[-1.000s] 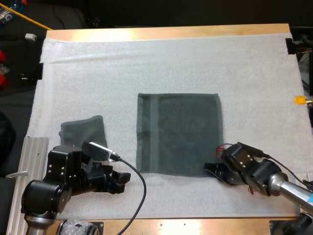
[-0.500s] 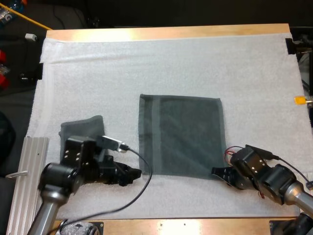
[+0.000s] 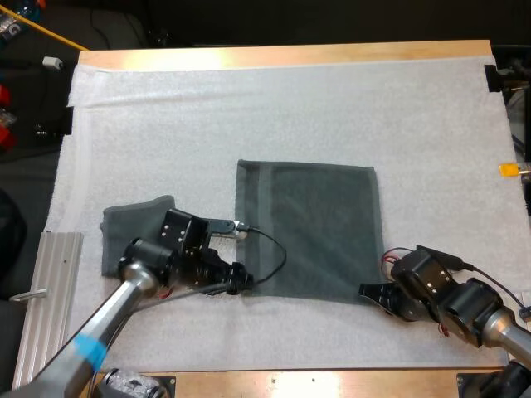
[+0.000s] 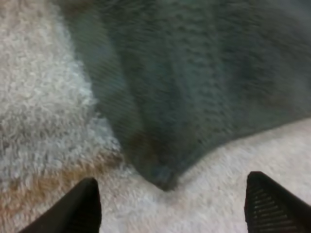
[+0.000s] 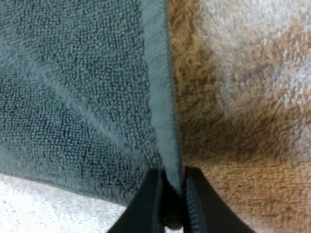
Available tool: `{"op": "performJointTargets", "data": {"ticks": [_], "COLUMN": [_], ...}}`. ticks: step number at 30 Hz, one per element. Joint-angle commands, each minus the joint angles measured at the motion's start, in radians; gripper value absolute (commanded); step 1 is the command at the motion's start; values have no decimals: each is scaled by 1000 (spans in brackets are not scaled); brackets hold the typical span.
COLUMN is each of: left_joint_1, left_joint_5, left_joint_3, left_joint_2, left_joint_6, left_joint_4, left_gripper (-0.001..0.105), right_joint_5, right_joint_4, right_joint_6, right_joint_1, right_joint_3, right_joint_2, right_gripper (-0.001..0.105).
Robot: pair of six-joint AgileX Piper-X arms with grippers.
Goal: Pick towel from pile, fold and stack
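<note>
Dark grey-green towel (image 3: 307, 228) spread flat on the white mat (image 3: 290, 108): your right gripper (image 3: 371, 292) is clamped on its near right corner. In the right wrist view, the two fingers (image 5: 151, 194) press the hemmed edge from both sides, with the cloth running away ahead of the jaws. Your left gripper (image 3: 241, 282) sits at the near left corner with jaws apart, that corner lying on the mat between and just ahead of the fingertips (image 4: 85, 204), touching neither; a second, smaller towel (image 3: 137, 224) lies behind these jaws, beside the arm.
</note>
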Motion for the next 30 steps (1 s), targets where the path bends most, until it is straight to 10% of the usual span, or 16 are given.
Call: {"op": "performJointTargets", "data": {"ticks": [1,16,26,30], "left_joint_1": [-4,-4,-4,-4], "left_joint_5": [0,196,161,159], "left_joint_3": [0,0,0,0], "left_joint_2": [14,229,229,224], "left_joint_6": [-13,-13,-13,21], "left_joint_4": [-24,-98,-80,-52], "left_gripper": [61,59,2,0], "right_joint_5": [8,23,25,25], "right_joint_4": [17,17,17,17], "right_joint_6": [-9,-13,-19,-24], "right_joint_1": [3,3,3,3], "right_joint_3": [0,0,0,0], "right_joint_2": [-5,-5,-5,-5], "right_gripper": [0,0,0,0]}}
